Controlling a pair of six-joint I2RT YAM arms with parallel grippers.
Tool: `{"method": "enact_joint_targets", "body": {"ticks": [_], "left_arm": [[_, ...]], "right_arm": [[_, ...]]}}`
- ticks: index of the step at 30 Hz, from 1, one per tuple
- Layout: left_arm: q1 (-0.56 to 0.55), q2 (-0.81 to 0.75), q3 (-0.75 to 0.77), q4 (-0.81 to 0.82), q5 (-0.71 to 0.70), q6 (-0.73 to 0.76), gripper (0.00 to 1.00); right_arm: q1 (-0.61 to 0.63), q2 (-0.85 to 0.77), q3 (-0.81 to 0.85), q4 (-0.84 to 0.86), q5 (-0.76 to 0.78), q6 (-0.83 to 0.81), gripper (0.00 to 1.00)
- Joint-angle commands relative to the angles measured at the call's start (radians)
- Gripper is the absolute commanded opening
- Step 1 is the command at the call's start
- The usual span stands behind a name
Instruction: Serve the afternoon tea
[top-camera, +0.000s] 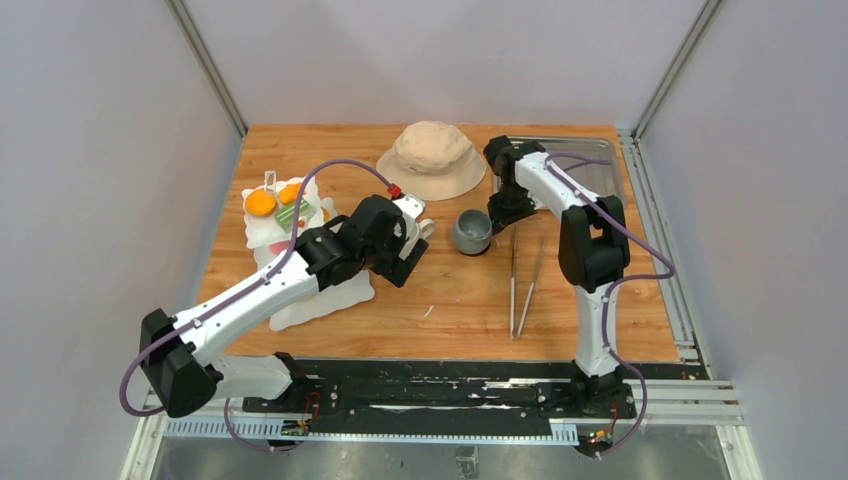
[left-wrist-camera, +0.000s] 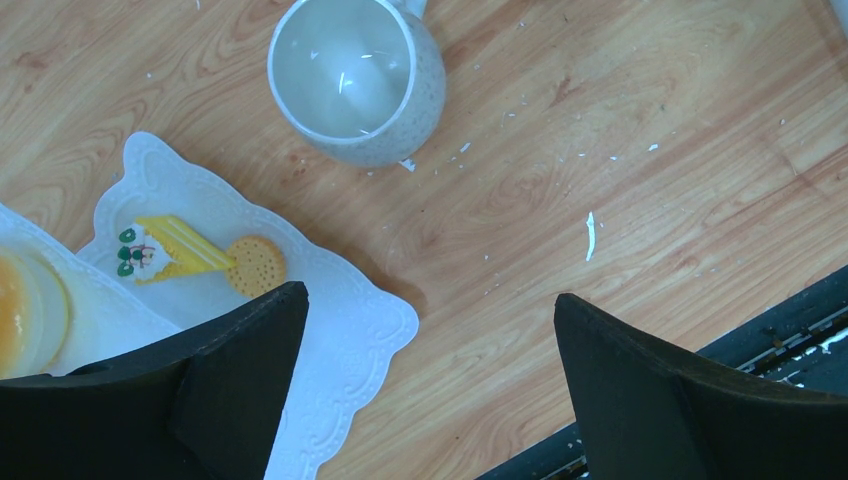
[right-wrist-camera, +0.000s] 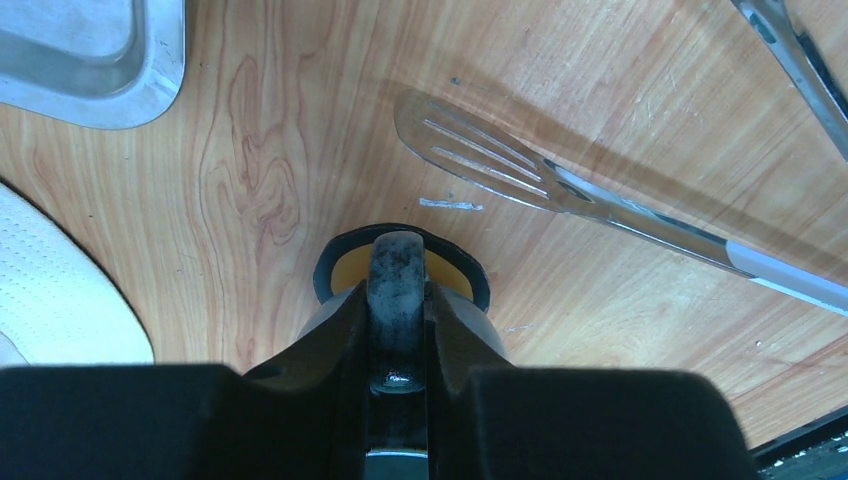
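The white wavy-edged stand (top-camera: 300, 300) stands at the left with orange pastries (top-camera: 262, 202) and a green one (top-camera: 292, 213) on its upper tiers. In the left wrist view its lower tier (left-wrist-camera: 340, 330) holds a yellow cake slice (left-wrist-camera: 170, 250) and a round biscuit (left-wrist-camera: 255, 265). My left gripper (top-camera: 400, 255) (left-wrist-camera: 430, 300) is open and empty, hovering over the tier's edge. The white mug (top-camera: 420, 226) (left-wrist-camera: 355, 75) is upright just beyond it. My right gripper (top-camera: 505, 208) (right-wrist-camera: 398, 300) is shut on the handle of the grey mug (top-camera: 472, 231) (right-wrist-camera: 398, 265).
The beige bucket hat (top-camera: 432, 158) (right-wrist-camera: 50, 300) lies at the back, just behind the mugs. Long metal tongs (top-camera: 520, 280) (right-wrist-camera: 600, 200) lie right of the grey mug. A metal tray (top-camera: 590, 160) (right-wrist-camera: 90, 60) sits at the back right.
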Motion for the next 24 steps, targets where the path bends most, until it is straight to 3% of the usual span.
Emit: {"method": "enact_joint_targets", "body": {"ticks": [1,14,24], "left_arm": [[-0.007,0.006,0.002,0.007,0.0,-0.004,0.98],[-0.008,0.003,0.011,0.002,0.009,-0.01,0.98],[-0.007,0.0,0.016,0.0,0.015,-0.007,0.98]], "right_arm": [[-0.006,-0.048,-0.038,-0.022,0.051,0.018,0.02],[-0.005,-0.037,0.004,-0.094,0.039,0.02,0.03],[-0.005,-0.018,0.093,-0.125,0.074,-0.043,0.18]]}}
